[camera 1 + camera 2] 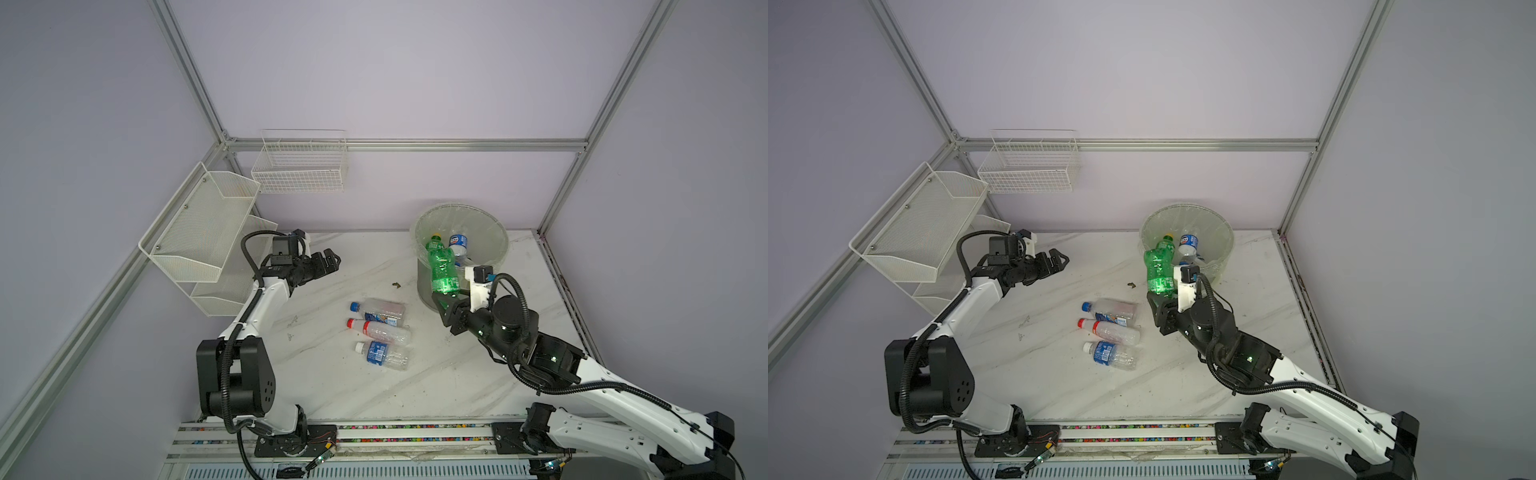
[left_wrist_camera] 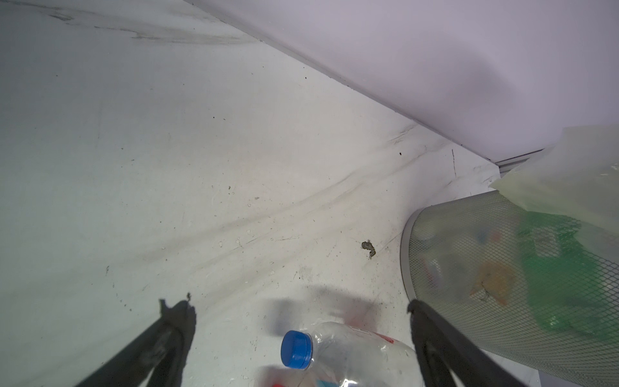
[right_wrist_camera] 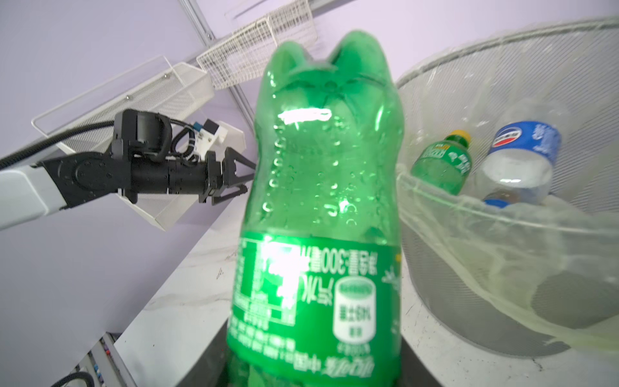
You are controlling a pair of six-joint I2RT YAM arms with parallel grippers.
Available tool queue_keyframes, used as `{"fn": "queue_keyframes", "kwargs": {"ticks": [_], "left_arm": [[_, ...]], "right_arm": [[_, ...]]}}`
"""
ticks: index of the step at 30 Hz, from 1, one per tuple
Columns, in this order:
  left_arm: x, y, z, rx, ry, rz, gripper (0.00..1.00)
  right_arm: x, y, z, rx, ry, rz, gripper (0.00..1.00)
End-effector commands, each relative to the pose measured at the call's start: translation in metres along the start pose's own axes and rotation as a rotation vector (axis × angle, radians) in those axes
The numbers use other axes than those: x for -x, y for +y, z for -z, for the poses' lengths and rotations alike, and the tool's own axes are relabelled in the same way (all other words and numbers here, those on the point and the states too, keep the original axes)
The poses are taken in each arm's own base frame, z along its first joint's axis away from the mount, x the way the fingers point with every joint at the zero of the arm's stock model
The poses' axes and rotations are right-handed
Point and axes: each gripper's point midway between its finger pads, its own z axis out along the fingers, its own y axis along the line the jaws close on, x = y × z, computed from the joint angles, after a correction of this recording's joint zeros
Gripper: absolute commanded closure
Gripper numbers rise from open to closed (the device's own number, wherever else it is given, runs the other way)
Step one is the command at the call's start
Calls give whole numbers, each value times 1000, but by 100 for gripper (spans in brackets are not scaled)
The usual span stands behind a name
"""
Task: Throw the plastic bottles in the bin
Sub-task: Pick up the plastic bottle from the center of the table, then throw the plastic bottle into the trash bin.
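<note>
My right gripper [image 1: 446, 300] is shut on the cap end of a green plastic bottle [image 1: 443, 270] [image 1: 1158, 270] [image 3: 328, 187]. The bottle stands base up beside the near rim of the bin [image 1: 459, 206] [image 1: 1185, 206] [image 3: 502, 47]. Inside the bin lie a green bottle with a yellow cap [image 3: 442, 160] and a blue-labelled bottle [image 1: 458, 243] [image 3: 522, 150]. Three clear bottles lie on the table: blue-capped [image 1: 380, 311] [image 2: 351, 355], red-capped [image 1: 380, 330], and white-capped [image 1: 382, 353]. My left gripper [image 1: 334, 262] [image 2: 296, 306] hovers open to their far left.
A white wire basket [image 1: 299, 166] hangs on the back wall and a white mesh shelf [image 1: 199, 232] on the left wall, just behind the left arm. A small brown scrap [image 1: 395, 284] [image 2: 368, 247] lies on the marble table left of the bin.
</note>
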Motion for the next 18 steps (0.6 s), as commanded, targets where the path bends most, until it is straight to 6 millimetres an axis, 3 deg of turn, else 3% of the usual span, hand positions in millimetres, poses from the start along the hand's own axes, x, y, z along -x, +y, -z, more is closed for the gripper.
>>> {"fn": "queue_keyframes", "kwargs": {"ticks": [1,18], "left_arm": [[-5,3,-2,-4,10,-1,0],[-10,9,-10,7,31,10,0]], "right_arm": [[20,-13,20,-64,-67,-33,65],[54,-41,94,-61,-274,-113,66]]}}
